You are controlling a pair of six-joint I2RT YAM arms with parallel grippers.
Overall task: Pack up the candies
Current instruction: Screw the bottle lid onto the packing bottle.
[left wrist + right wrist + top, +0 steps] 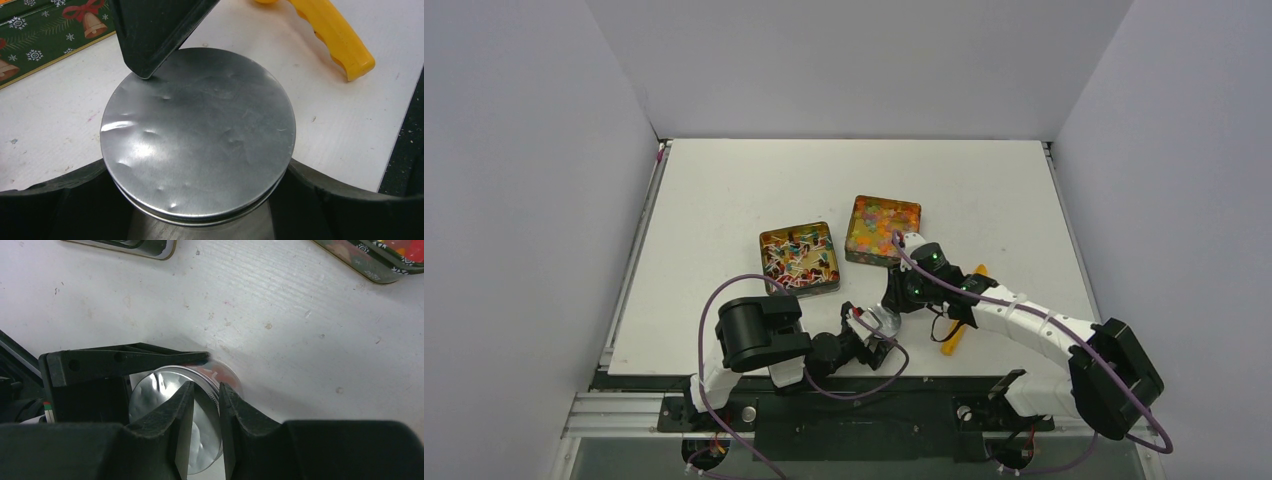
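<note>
A glass jar with a dented silver lid stands upright near the table's front edge. My left gripper is shut on the jar's body, one finger on each side in the left wrist view. My right gripper is still slightly open at the rim of the lid, one finger on each face of it. Reddish candies show through the jar's glass. One open tin holds wrapped candies. The other holds round bead candies.
The orange scoop lies on the table right of the jar, partly under my right arm; its handle shows in the left wrist view. A tin's Christmas-patterned side stands just beyond the jar. The table's front edge is close by.
</note>
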